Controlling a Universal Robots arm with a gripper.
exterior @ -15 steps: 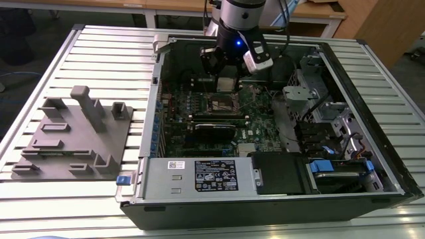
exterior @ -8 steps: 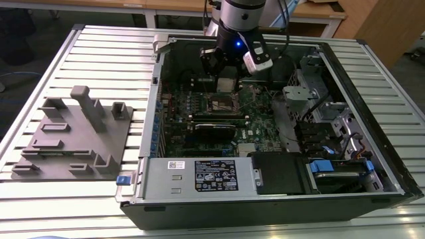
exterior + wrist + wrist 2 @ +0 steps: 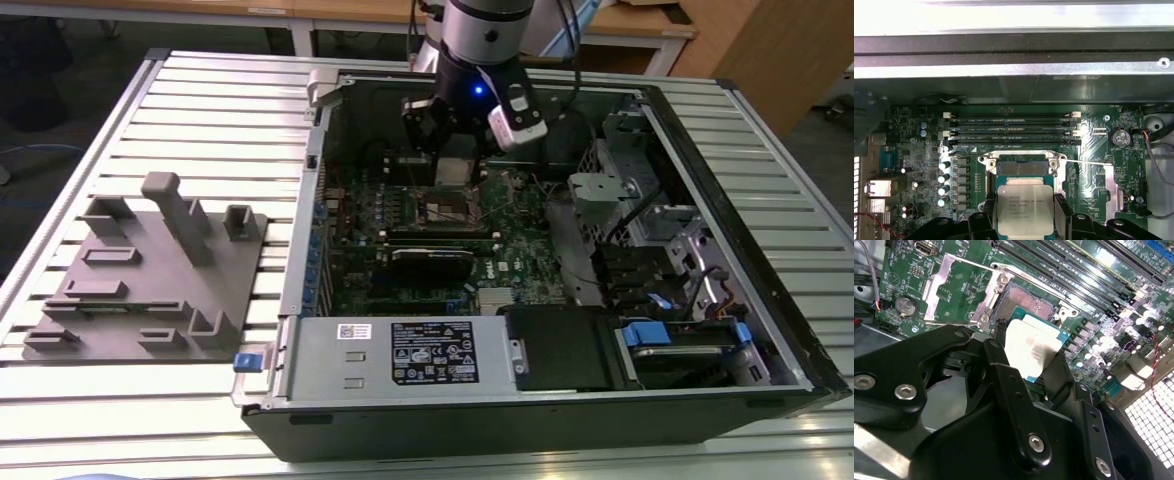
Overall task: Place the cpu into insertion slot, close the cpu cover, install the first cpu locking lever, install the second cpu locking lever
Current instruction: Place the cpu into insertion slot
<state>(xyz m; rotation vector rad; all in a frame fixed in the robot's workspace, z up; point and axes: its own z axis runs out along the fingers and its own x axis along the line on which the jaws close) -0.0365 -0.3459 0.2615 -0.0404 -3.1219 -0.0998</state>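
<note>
The tool is clenched on the cpu: in the first wrist view its two black fingers press on opposite edges of the chip, whose dull silver top faces the camera. In the exterior view the tool hangs inside the open computer case, which lies on the slatted worktop. The cpu is not seated. It is held above the motherboard, and the insertion slot lies just under and beyond the tool's tips, its dark pin field partly uncovered past the chip's far edge. Whether the chip's edge touches the slot rim cannot be told. The cpu cover is swung open and lies back off to one side of the tool, beside the slot, its cut-out centre showing green board through it. A coin battery sits just past the cover's far side. A thin locking lever stands released, running out from the slot's corner away from the cover. Farther ahead of the tool, beyond the slot, run the long black memory slots. Well away from the tool, on the worktop at the exterior view's left, rests a grey fixture with upright posts.
</note>
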